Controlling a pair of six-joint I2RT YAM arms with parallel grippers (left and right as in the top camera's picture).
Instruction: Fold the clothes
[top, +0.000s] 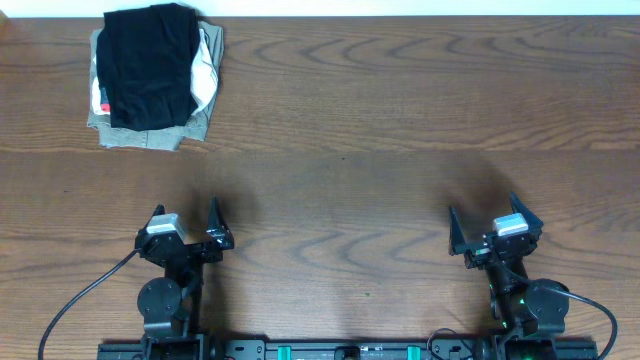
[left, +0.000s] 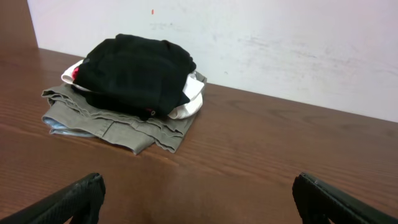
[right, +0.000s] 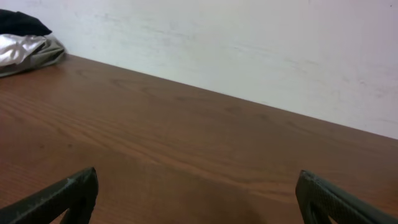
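Overhead view: left claw (top: 185, 210) and right claw (top: 482, 207) both stand wide and hold nothing, w/ only bare bench (top: 380, 120) in front of the fingers. Each wrist view agrees: two dark fingertips at the lower corners, no cloth btw them.

Going outward, the pants (top: 150, 65) lie at the far left corner of the bench, well apart from both claws. They are folded to a compact black packet on top of a pile (top: 140, 135) of other folded garments (olive at the bottom, sth white in the middle). A small bit of red shows at the left edge of the packet. No leg hangs loose, as far as I can see.

Progress, my judgement: folding looks finished and the pants are stacked. No other garment lies on the bench to fold. Perhaps the packet edges are a bit uneven.

Pose: both arms sit tucked near their bases at the near edge, claws pointing to the far side. The left one looks roughly toward the pile, the right one toward plain wood and the wall (right: 249, 43).
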